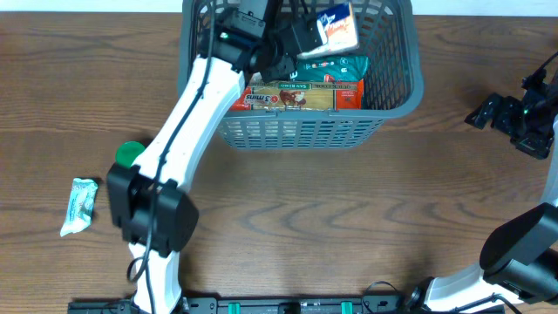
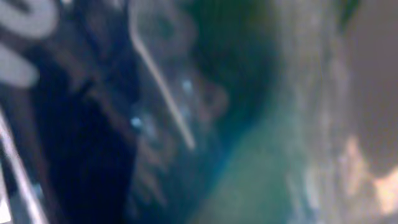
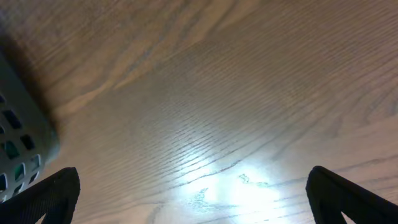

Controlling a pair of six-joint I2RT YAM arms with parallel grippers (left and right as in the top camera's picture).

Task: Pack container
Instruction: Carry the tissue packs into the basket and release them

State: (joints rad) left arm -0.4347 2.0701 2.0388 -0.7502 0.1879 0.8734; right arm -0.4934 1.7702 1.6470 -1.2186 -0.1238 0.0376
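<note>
The container (image 1: 296, 131) stands at the far side of the table (image 1: 349, 218). The left gripper (image 1: 301, 39) is over it, beside a white packet (image 1: 338, 24) (its camera is pure blur, so whether its fingers grip I cannot tell). Right of the container the right gripper (image 1: 506, 113) hangs, fingers wide apart. A crooked dip could catch and drag the container.

A round green thing (image 1: 129, 154) and a white-green packet (image 1: 78, 206) are seen on the wooden desk (image 1: 349, 218), well apart from the left pincer (image 1: 305, 39), to its left.
</note>
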